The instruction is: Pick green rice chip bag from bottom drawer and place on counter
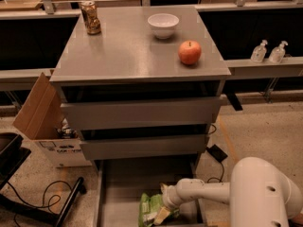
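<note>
The green rice chip bag (150,209) lies in the open bottom drawer (123,183), near its front, partly cut off by the frame's lower edge. My white arm reaches in from the lower right, and my gripper (163,211) is down on the bag's right side, touching it. The counter (128,48) is the grey cabinet top above the two shut drawers.
On the counter stand a drink can (89,17) at the back left, a white bowl (163,25) at the back, and a red apple (189,52) on the right. An open cardboard box (45,122) and cables sit on the floor to the left. Two bottles (268,52) stand on a ledge at right.
</note>
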